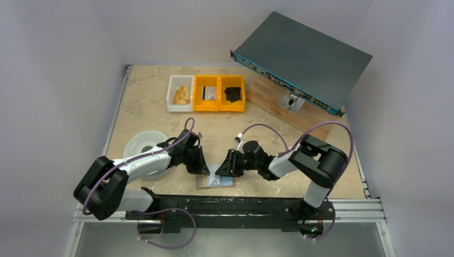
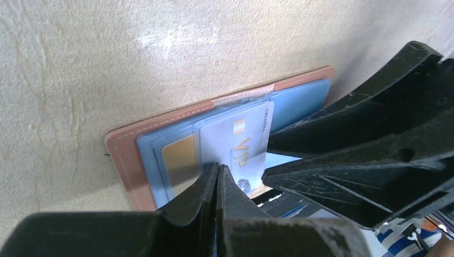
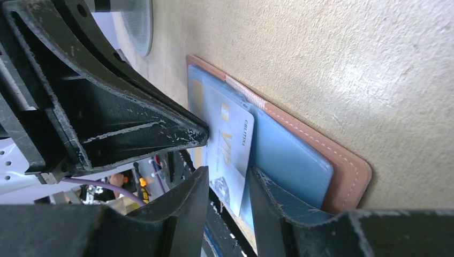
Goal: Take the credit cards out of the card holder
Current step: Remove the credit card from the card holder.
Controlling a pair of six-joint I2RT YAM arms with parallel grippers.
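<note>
matt stitched leather card holder [image 2: 123, 155], glossy plastic credit card [image 2: 235, 139], rough mottled stone-look table [image 2: 107, 64].

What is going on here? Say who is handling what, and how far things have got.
Both arms meet over the card holder, which lies open on the table near their bases. The left gripper is shut, its tip pressing on the pocket side. The right gripper is open, with a finger either side of a pale VIP card that seems partway out. A gold card sits tucked in its pocket. No card is free yet.
</note>
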